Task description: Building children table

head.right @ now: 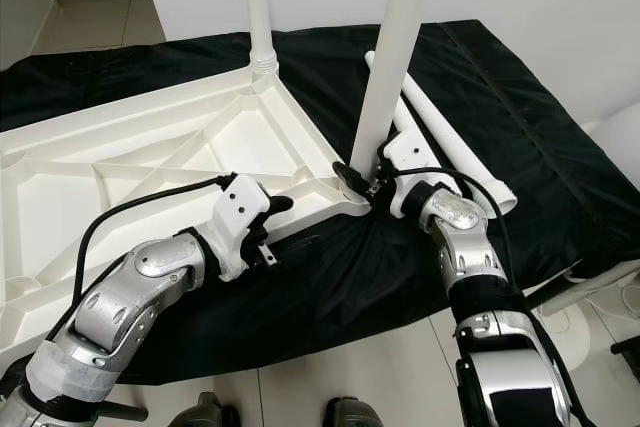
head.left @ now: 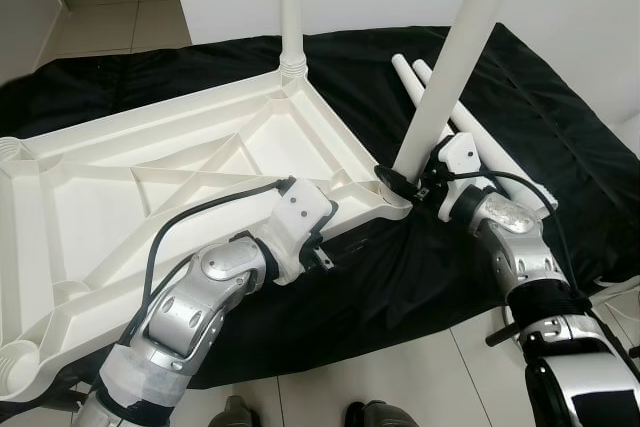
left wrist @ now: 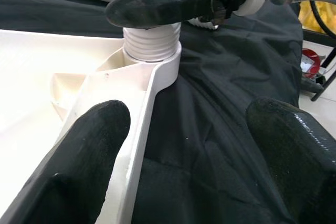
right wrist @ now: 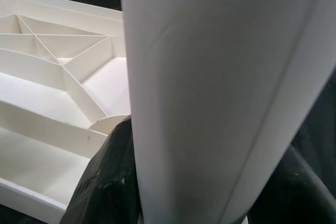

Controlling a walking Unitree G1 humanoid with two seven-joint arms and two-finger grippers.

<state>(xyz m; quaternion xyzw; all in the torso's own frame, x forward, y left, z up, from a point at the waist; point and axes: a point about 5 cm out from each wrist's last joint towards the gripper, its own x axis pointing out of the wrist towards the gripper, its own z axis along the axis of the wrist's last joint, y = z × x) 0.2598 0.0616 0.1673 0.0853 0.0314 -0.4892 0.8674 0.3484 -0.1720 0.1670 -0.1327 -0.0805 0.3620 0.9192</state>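
The white plastic table top [head.left: 120, 177] lies upside down on a black cloth [head.left: 560, 137]. One white leg [head.left: 291, 7] stands in its far corner. A second leg [head.left: 450, 67] stands upright at the near right corner socket [left wrist: 152, 45], with my right gripper [head.left: 404, 183] shut on it just above the base. In the right wrist view the leg [right wrist: 210, 93] sits between the fingers [right wrist: 105, 182]. My left gripper [head.right: 272, 229] is open along the table top's front rim [left wrist: 139, 145], one finger [left wrist: 84, 156] over the inside, the other over the cloth.
Two loose white legs [head.left: 470, 127] lie on the cloth behind my right arm. A white wall stands close behind the cloth. Tiled floor [head.left: 420, 387] runs along the near edge, with a white base [head.right: 600, 297] and dark stand parts at the right.
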